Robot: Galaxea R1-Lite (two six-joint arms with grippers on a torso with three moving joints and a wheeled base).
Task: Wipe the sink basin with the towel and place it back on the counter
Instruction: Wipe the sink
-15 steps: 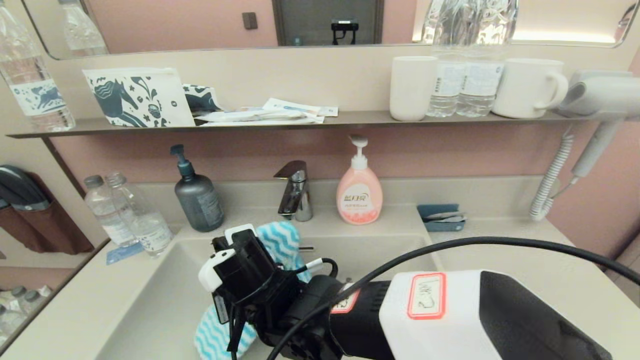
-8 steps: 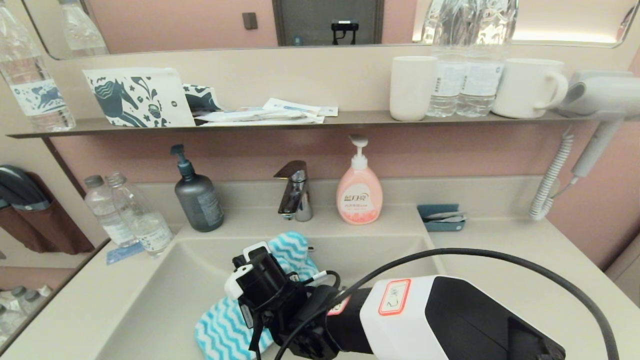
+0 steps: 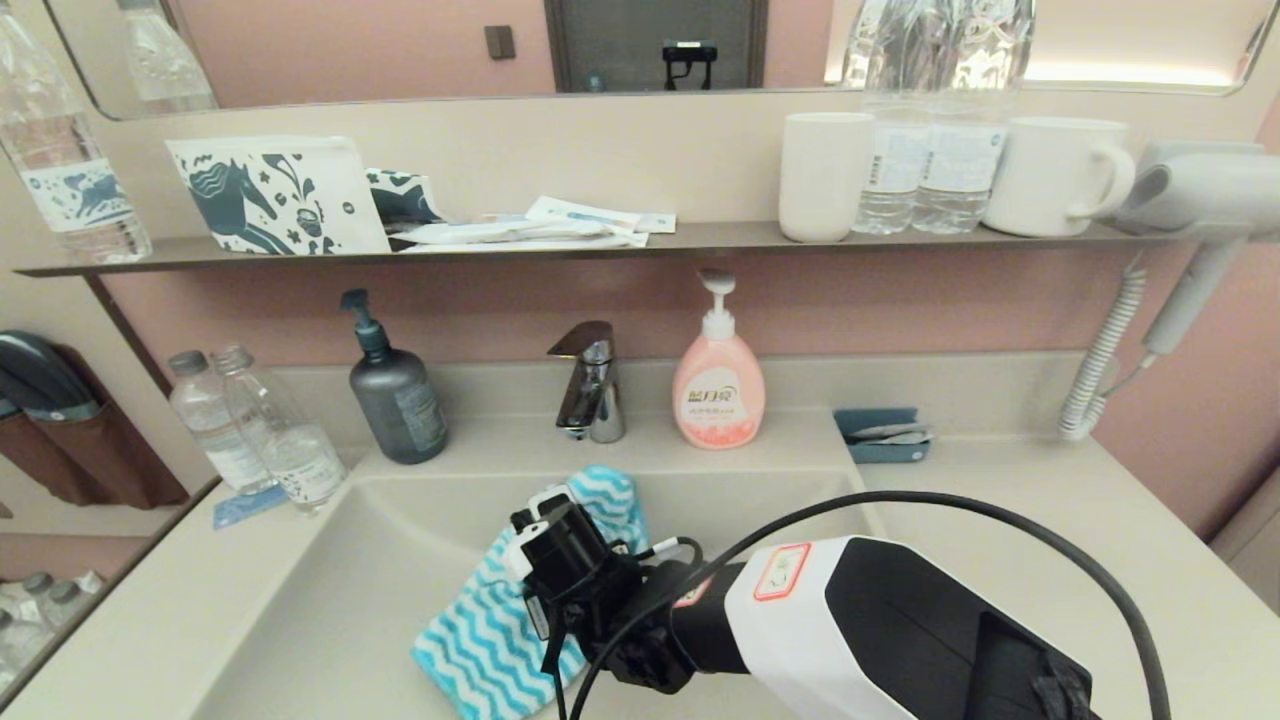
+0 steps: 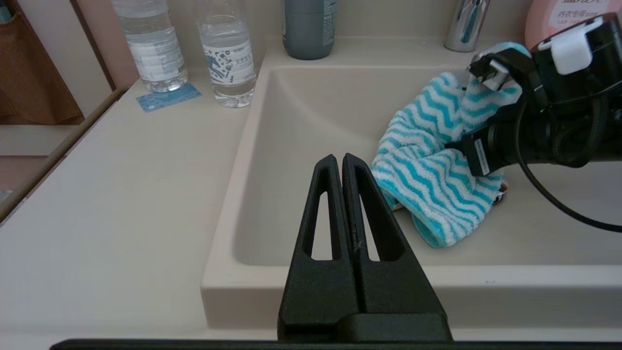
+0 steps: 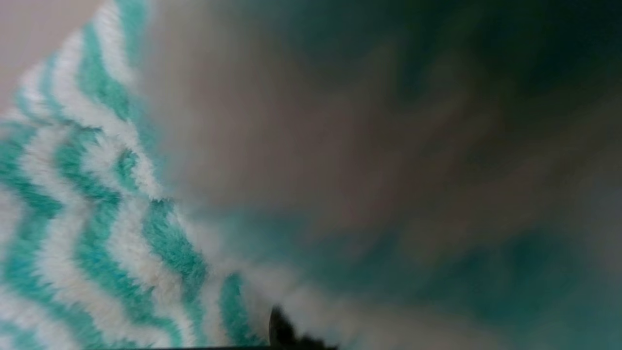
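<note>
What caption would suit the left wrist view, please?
Right gripper holds the towel in the sink basin; left gripper shut.

towel (image 3: 490, 640) hides drain, right end effector (image 3: 560, 530) fingertips

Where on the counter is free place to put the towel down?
Bare counter lies right of the sink basin, in front of the blue tray. Left counter in front of the water bottles is bare too. The ledge by the faucet is crowded.
</note>
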